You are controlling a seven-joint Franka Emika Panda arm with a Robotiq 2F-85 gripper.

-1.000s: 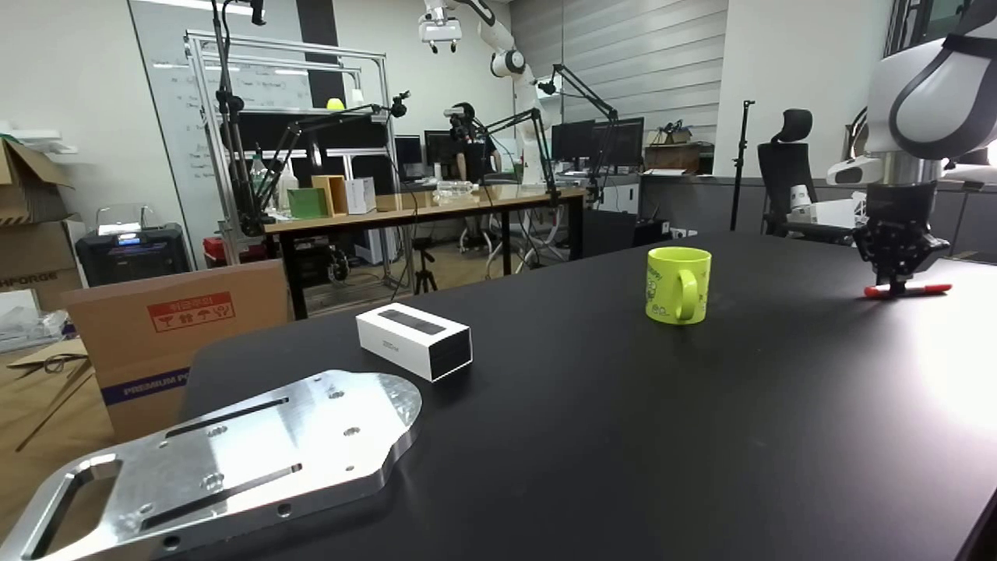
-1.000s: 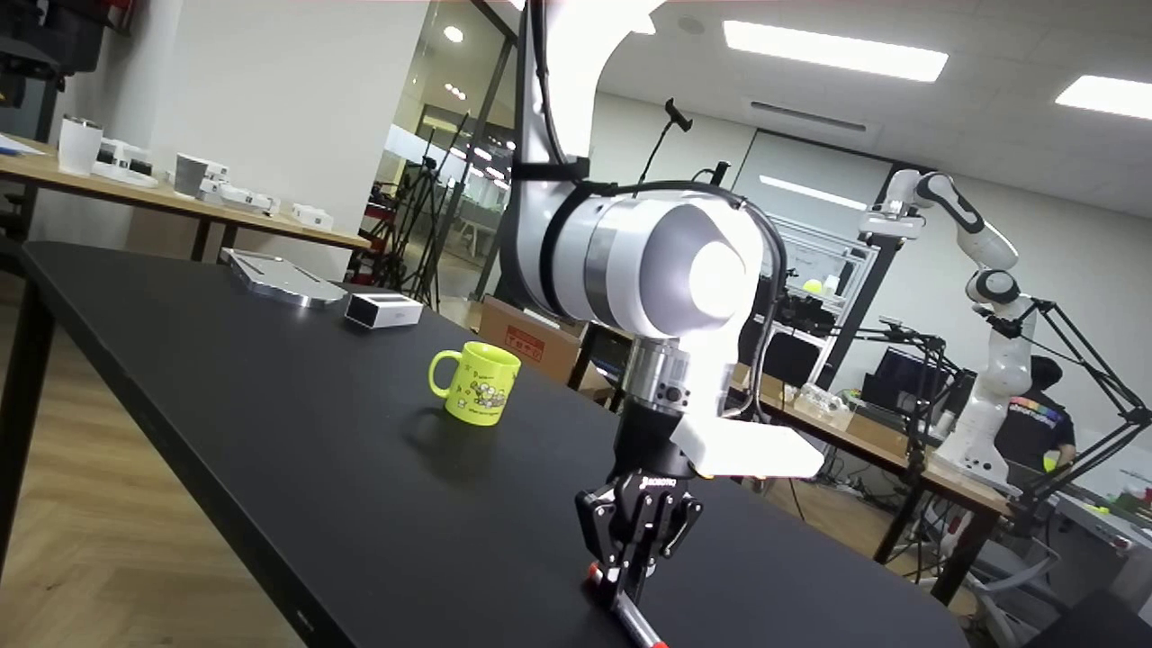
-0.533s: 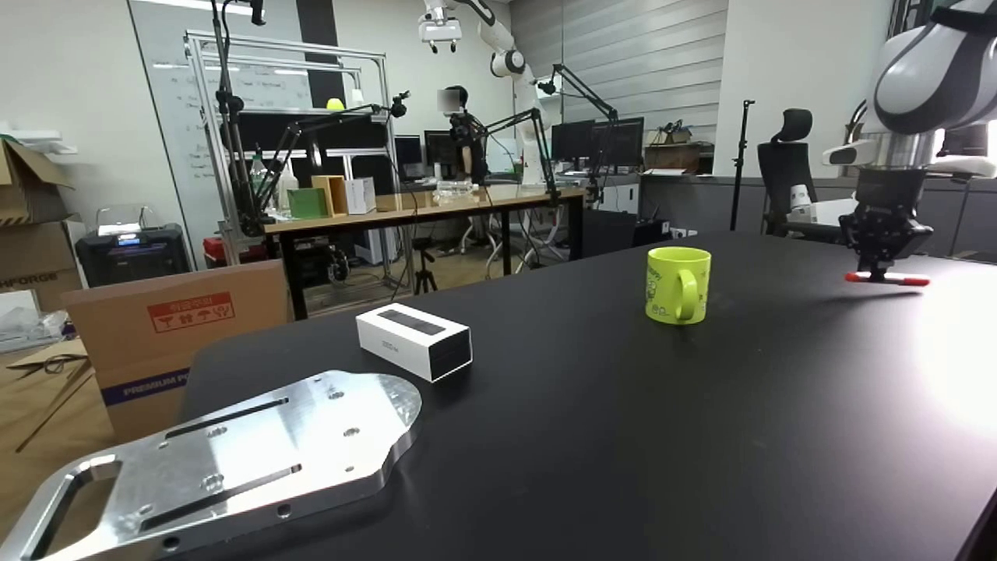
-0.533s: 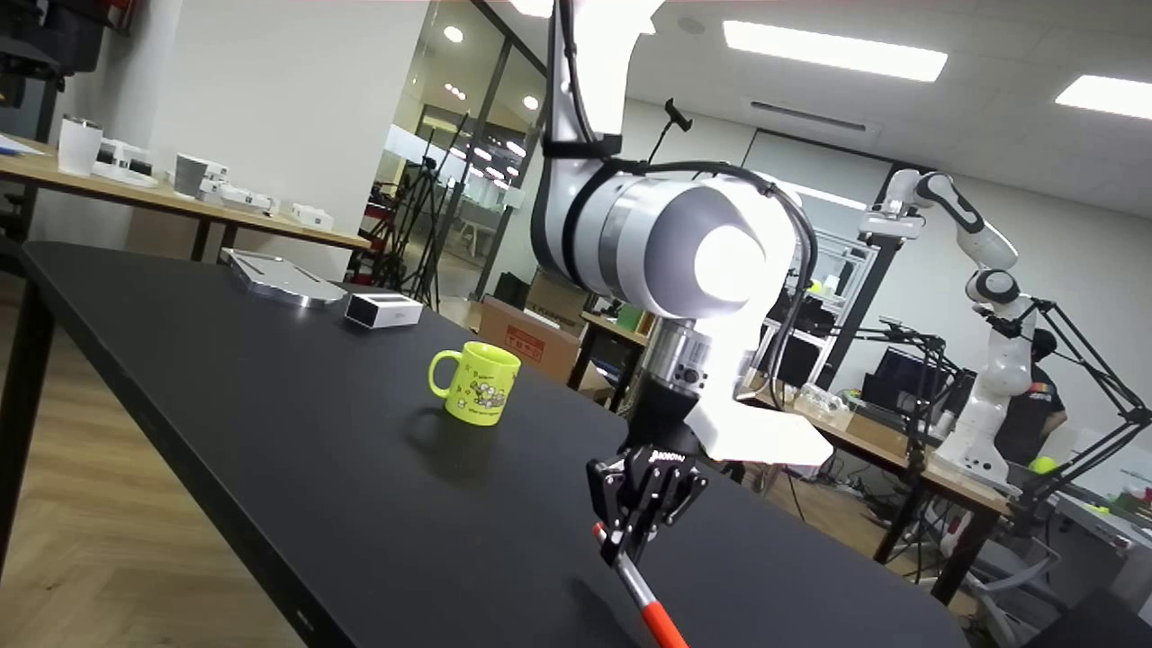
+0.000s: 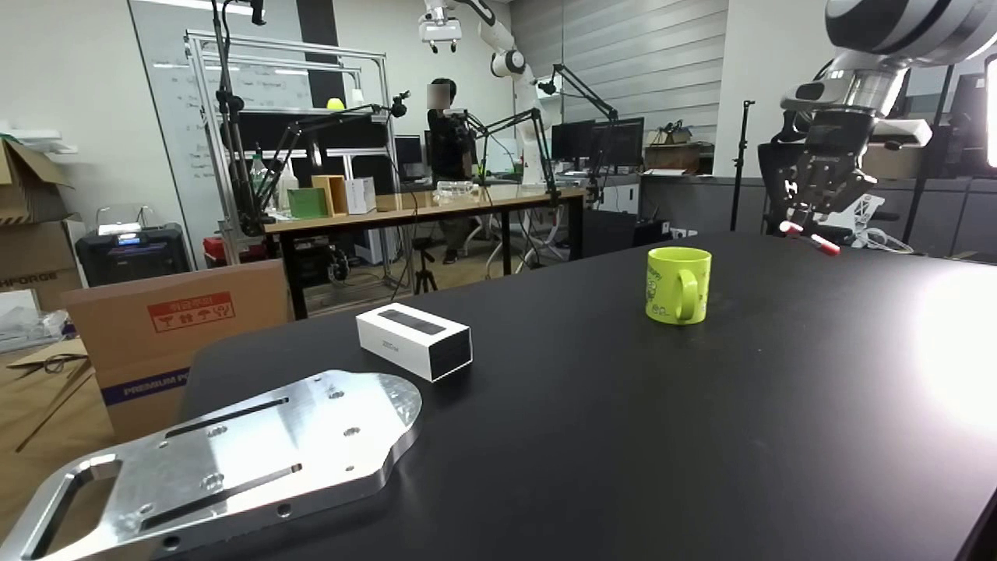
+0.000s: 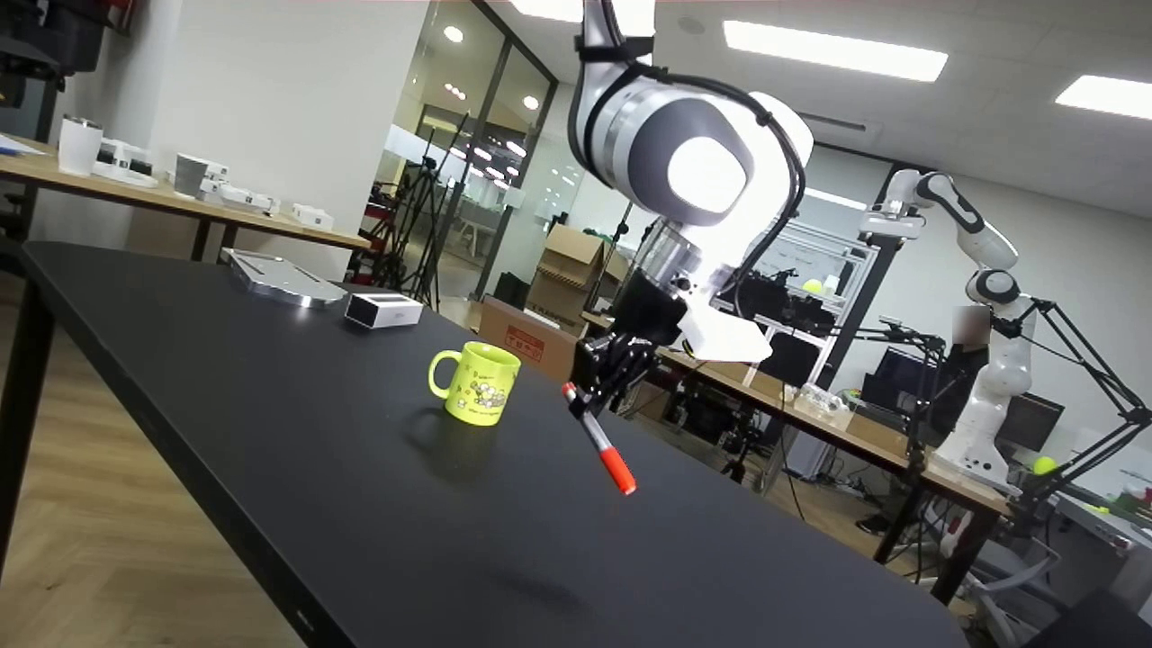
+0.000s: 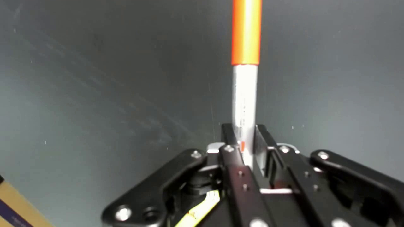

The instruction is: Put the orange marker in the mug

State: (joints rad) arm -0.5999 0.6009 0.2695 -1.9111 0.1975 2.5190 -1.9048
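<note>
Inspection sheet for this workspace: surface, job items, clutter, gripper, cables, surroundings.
Surface: black tabletop, with strong glare in an exterior view.
Job items: mug, yellow-green, upright on the tabletop; orange marker tilted, off the tabletop, not yet in the mug.
Clutter: white box and metal plate on the tabletop, both apart from the mug.
Gripper: closed on the orange marker's silver barrel.
Cables: black cable looped along the arm.
Surroundings: red-labelled cardboard box beyond the table edge; person and second robot arm in the background.
</note>
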